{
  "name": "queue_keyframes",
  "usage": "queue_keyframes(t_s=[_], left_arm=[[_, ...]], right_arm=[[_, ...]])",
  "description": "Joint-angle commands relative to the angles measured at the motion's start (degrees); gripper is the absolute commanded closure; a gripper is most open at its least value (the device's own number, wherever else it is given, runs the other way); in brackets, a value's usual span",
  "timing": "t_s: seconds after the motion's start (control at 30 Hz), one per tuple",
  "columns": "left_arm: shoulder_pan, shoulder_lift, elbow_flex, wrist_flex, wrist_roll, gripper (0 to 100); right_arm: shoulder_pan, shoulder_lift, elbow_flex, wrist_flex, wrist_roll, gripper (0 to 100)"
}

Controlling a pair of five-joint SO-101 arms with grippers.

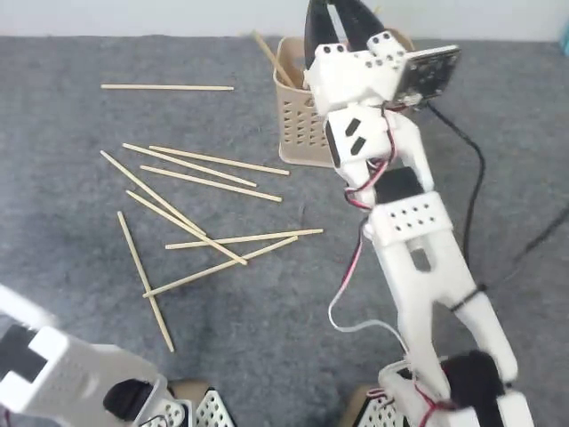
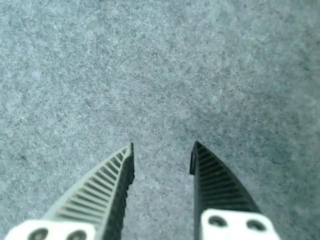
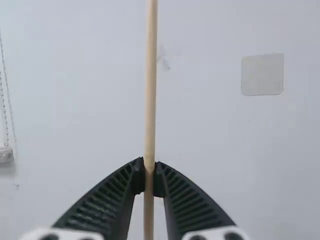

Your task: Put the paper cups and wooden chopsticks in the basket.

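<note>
My right gripper (image 3: 149,165) is shut on a wooden chopstick (image 3: 151,75) that runs straight out between its fingers, with a white wall behind it. In the high view this gripper (image 1: 336,11) is raised above the beige slotted basket (image 1: 302,120) at the back of the table. One chopstick (image 1: 271,58) leans out of the basket. Several more chopsticks (image 1: 218,160) lie scattered on the grey carpet (image 1: 249,338) left of the basket, one (image 1: 167,87) apart at the far left. My left gripper (image 2: 163,145) hangs open over bare carpet (image 2: 160,65), holding nothing.
The right arm (image 1: 418,240) stretches from the front edge toward the basket, with a black cable (image 1: 476,178) on its right. The left arm's white body (image 1: 62,374) sits at the front left corner. Bare carpet lies between the two arm bases.
</note>
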Motion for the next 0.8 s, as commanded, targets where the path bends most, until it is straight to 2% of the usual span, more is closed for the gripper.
queue_keyframes(t_s=[0.0, 0.23, 0.37, 0.47, 0.6, 0.77], left_arm=[[0.26, -0.79, -0.31, -1.05, -0.09, 82], [0.26, -0.79, -0.31, -1.05, -0.09, 82], [1.32, -0.79, -0.31, -1.05, -0.09, 82], [2.55, -0.62, -0.22, -0.79, 0.00, 82], [5.01, -1.05, 1.63, -0.62, 0.00, 82], [9.93, -1.05, 3.65, -0.62, 0.26, 82]], right_arm=[[1.80, 5.05, -3.69, -6.29, 1.14, 99.2], [3.82, 18.68, -8.62, -15.16, 1.49, 99.2], [3.38, 23.25, -10.29, -18.68, 7.91, 99.2], [2.42, 23.96, -10.11, -18.33, 9.32, 99.2], [1.80, 21.58, -9.67, -11.56, 9.41, 98.9], [0.66, 16.40, -9.58, -1.45, 9.41, 87.1]])
